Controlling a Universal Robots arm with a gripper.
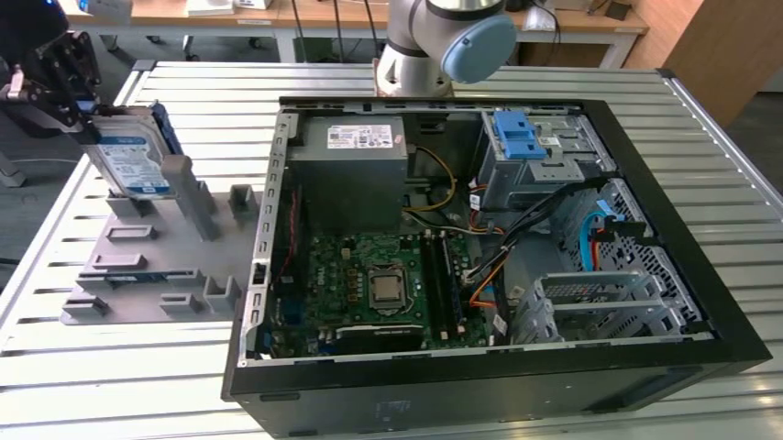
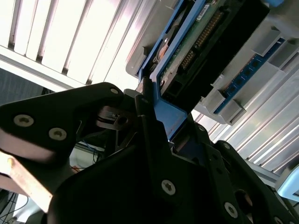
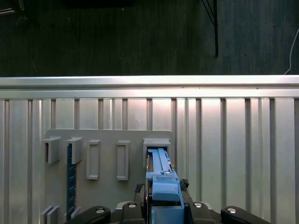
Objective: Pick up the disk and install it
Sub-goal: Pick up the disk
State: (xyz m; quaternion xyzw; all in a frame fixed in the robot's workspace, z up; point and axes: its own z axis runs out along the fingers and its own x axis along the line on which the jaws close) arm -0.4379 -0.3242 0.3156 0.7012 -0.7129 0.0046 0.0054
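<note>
The disk point(image 1: 131, 161) stands on edge at the exterior view's left, its blue-and-white label facing out and its blue carrier frame round it. Its lower edge sits at a holder slot of the grey fixture plate point(image 1: 147, 275). My gripper point(image 1: 91, 114) is at the disk's upper end, shut on it. In the first wrist view the blue carrier edge point(image 3: 161, 179) runs out from between my fingers point(image 3: 135, 204) toward the slot point(image 3: 156, 143). The second wrist view shows the disk's green circuit-board side point(image 2: 196, 44) and blue frame point(image 2: 166, 112) clamped in the gripper point(image 2: 156, 119).
An open computer case point(image 1: 685, 229) lies flat to the right of the fixture, with a grey power supply point(image 1: 348, 170), motherboard point(image 1: 373, 284) and a grey drive cage with a blue latch point(image 1: 523, 137). The arm's base point(image 1: 441, 46) stands behind the case. The slatted metal table point(image 1: 123, 394) ends just left of the fixture.
</note>
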